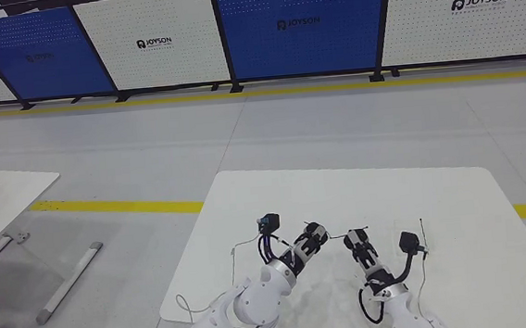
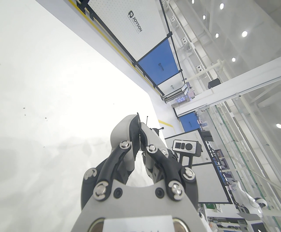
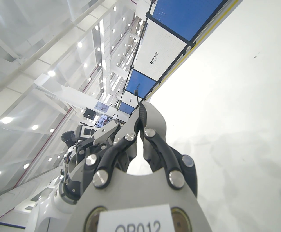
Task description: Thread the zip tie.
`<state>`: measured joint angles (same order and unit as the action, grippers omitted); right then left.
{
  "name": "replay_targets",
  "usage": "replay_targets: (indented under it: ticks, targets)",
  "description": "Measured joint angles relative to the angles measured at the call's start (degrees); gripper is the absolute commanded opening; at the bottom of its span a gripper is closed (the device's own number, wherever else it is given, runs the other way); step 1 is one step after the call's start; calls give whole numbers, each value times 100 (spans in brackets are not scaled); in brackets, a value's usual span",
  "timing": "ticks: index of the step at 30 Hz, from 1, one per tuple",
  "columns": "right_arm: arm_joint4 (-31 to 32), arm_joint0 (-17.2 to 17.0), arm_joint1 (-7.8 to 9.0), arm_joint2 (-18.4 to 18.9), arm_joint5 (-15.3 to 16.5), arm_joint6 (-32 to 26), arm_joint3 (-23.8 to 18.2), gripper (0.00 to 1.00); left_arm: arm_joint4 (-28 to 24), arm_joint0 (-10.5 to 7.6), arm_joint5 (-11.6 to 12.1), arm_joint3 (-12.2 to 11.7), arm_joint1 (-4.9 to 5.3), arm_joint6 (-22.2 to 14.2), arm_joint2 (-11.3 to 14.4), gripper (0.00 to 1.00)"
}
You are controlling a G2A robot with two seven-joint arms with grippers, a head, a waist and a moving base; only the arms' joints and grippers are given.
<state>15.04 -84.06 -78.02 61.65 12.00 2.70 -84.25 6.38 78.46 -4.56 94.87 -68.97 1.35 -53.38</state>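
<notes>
Zip tie [image 3: 136, 91], black, sits clamped in the right gripper [image 3: 140, 109], head poking out; left gripper [image 2: 139, 120] is pinched together nearby above the white bench [image 1: 432, 188]. Logo-printed panels [image 1: 298, 22] stand behind.

White table [image 1: 386, 191] under left gripper [image 1: 322, 234]; 5 pegboard panels [image 1: 303, 21] far beyond it; yellow floor line [image 1: 118, 207] between; 2nd table [image 1: 14, 188] leftward.

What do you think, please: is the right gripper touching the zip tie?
Touching. In the right wrist view the right gripper has its jaws shut on the zip tie.
</notes>
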Motion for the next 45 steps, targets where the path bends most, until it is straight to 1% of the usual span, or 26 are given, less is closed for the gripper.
replay_targets:
  ticks: [2, 7, 11, 15, 19, 26, 34, 45]
  targets:
    - [-16, -25, 1, 1, 57, -77, -51, 0, -64, 12, 115, -10, -12, 25, -10, 0]
    - [-100, -86, 5, 70, 188, -104, -143, 0, -248, 34, 249, 1, -28, -96, -53, 0]
    - [-131, -110, 1, 115, 212, -37, -162, 0, -424, 73, 311, 54, -30, -213, -124, 0]
    - [-197, -125, -8, 149, 277, 26, -157, 0, -613, 103, 320, 89, -33, -336, -193, 0]
    - [-254, -148, -10, 189, 403, 19, -166, 0, -740, 120, 298, 117, -36, -462, -239, 0]
    - [-210, -204, -12, 216, 520, 17, -229, 0, -964, 151, 264, 154, -51, -548, -301, 0]
    - [-172, -237, -19, 243, 614, 51, -204, 0, -1338, 105, -1, 132, -94, -465, -372, 0]
    - [-232, -209, -29, 309, 544, -18, -139, 0, -1528, 79, -134, 119, -128, -497, -412, 0]
